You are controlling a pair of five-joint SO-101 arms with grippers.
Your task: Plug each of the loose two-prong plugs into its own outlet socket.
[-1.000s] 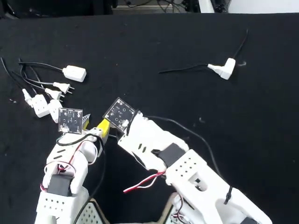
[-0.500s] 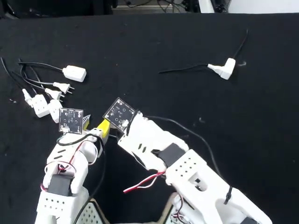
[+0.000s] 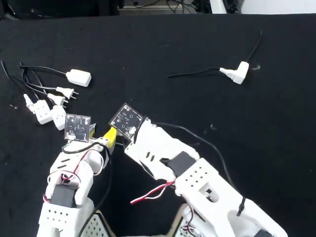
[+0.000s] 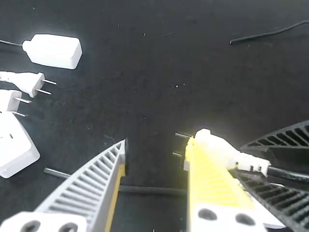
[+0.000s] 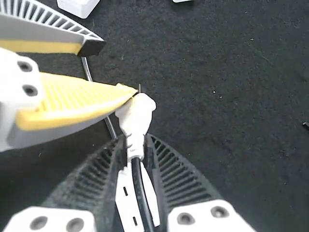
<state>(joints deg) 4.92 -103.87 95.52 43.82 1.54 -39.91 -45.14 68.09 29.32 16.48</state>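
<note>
- Nearest, my right gripper (image 5: pixel 134 141) is clenched on a white plug (image 5: pixel 135 114) at its cord end, prongs pointing away, over the black table (image 3: pixel 163 47).
- My left gripper (image 4: pixel 154 153) is partly open just left of it, and its yellow finger (image 5: pixel 72 100) touches the plug's head.
- Farther left lie two loose plugs (image 3: pixel 65 92), with a white socket (image 3: pixel 79 77) beyond them.
- Far right rests a plug (image 3: pixel 238 72) already pushed into a white socket.

A black tabletop (image 3: pixel 148 49) runs back to a white panel (image 3: pixel 279 6).
</note>
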